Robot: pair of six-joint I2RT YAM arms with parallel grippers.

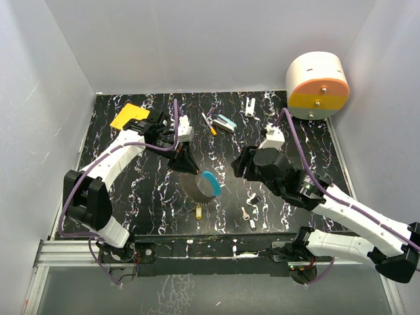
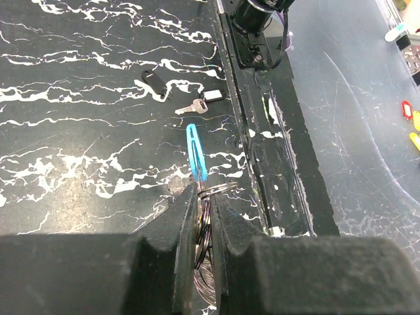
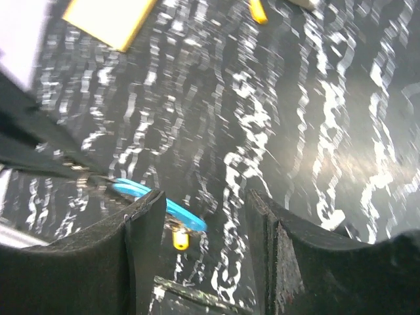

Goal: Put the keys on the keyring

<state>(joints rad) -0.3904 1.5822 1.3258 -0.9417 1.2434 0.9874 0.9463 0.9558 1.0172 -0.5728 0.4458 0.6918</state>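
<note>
**A:** Where is the keyring (image 1: pixel 191 189)?

**B:** It is up in the air over the desk (image 1: pixel 144 203), pinched by the left fingers (image 2: pixel 172 256). They are clenched on its thin silvery loop. In the left wrist view the wire runs straight down into the narrow slot between them.

**A:** And the blue arc (image 2: pixel 196 151)?

**B:** It is part of the keyring and juts out past the fingertips, on the side away from the left arm.

**A:** What about the right fingers (image 3: pixel 141 249)?

**B:** They are released. They stand apart with the desk showing between them, and they grasp nothing. They hang just beside the keyring, on its right-arm side. In the right wrist view the blue arc passes behind one of them.

**A:** Are any keys on the keyring?

**B:** I cannot tell, because the wire bunches too finely at the grip. The keys I can make out lie loose on the desk. The yellow-headed key (image 1: pixel 198 211) is just beside the keyring, on the side toward the arm bases. A silver key (image 1: pixel 245 213) lies farther from the keyring, off to its right. A small pale piece (image 1: pixel 252 225) and a black fob (image 1: pixel 254 199) lie close to that key.

**A:** Is there anything else?

**B:** Beyond the keyring, toward the far wall, lie an orange-and-white stick (image 1: pixel 209 123) and a teal-and-white block (image 1: pixel 226 123). A yellow card (image 1: pixel 129 116) lies well apart from the keyring, far and to the left.
</note>
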